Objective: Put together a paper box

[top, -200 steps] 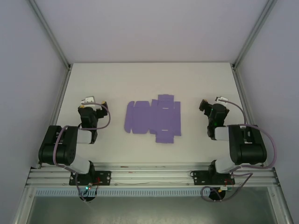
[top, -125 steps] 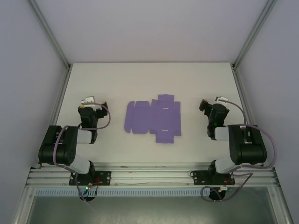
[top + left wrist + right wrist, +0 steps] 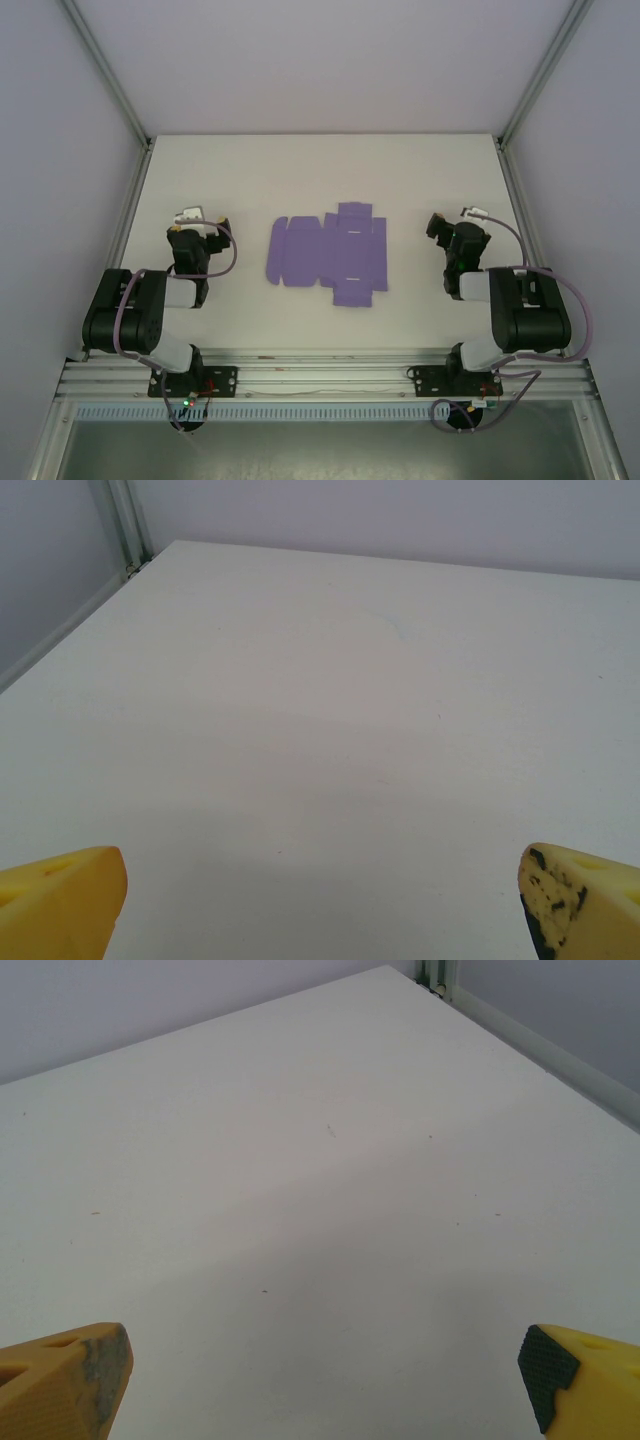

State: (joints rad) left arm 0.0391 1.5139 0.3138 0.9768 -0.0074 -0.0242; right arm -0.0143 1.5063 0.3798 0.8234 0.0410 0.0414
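the flat, unfolded lavender paper box [image 3: 328, 254] lies mid-table [image 3: 420, 180]. the left gripper [image 3: 320, 908] is at its 9 o'clock and the right gripper [image 3: 325, 1388] at 3 o'clock, both with fingers spread wide, well apart from it.

1. This is looking like a robot lab test cell.
2. Plain pale walls [image 3: 320, 60] and aluminium posts [image 3: 108, 70] are enclosing a white table [image 3: 300, 170] on three sides.
3. A left arm [image 3: 135, 315] and a right arm [image 3: 520, 315] are sitting bolted to a metal rail [image 3: 320, 372] at the near edge, with cables [image 3: 236, 255] looping off them.
4. A fixed camera is looking down on it all from above.
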